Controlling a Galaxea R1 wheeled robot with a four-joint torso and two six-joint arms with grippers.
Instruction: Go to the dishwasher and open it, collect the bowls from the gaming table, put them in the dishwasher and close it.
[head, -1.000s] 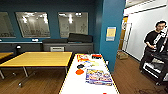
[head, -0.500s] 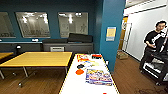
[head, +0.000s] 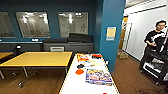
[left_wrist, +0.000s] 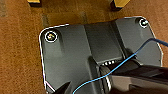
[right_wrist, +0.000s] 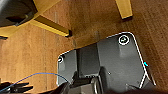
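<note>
Item, the bowls: an orange-red bowl (head: 79, 71) and a dark bowl (head: 80, 66), both resting on the white tabletop of the gaming table (head: 75, 85), which runs straight ahead of me in the head view, yellowish at its edge. The dark bowl sits just beyond the orange-red one; the two are close, and whether they touch I cannot tell. Item, beside them to the right: a colourful flat game box (head: 98, 76), and farther along the tabletop another bright box (head: 82, 57) and a dark-and-red object (head: 96, 56), too blurred to identify. Item, to the left: a yellow-topped table (head: 37, 59) on slim legs, standing on a brown wooden floor (head: 42, 82). Item, behind: a dark low cabinet (head: 67, 46) under framed panels (head: 72, 25) on a teal wall, with a teal pillar (head: 110, 32) carrying a pale notice (head: 110, 33). Item, far right: a person (head: 153, 42) in dark clothing standing at a dark cart (head: 157, 65). Item, my left gripper and right gripper: whether either is open or closed, or has anything in it, I cannot tell from the wrist views, which look down onto the same floor and yellow table legs (right_wrist: 124, 8).
</note>
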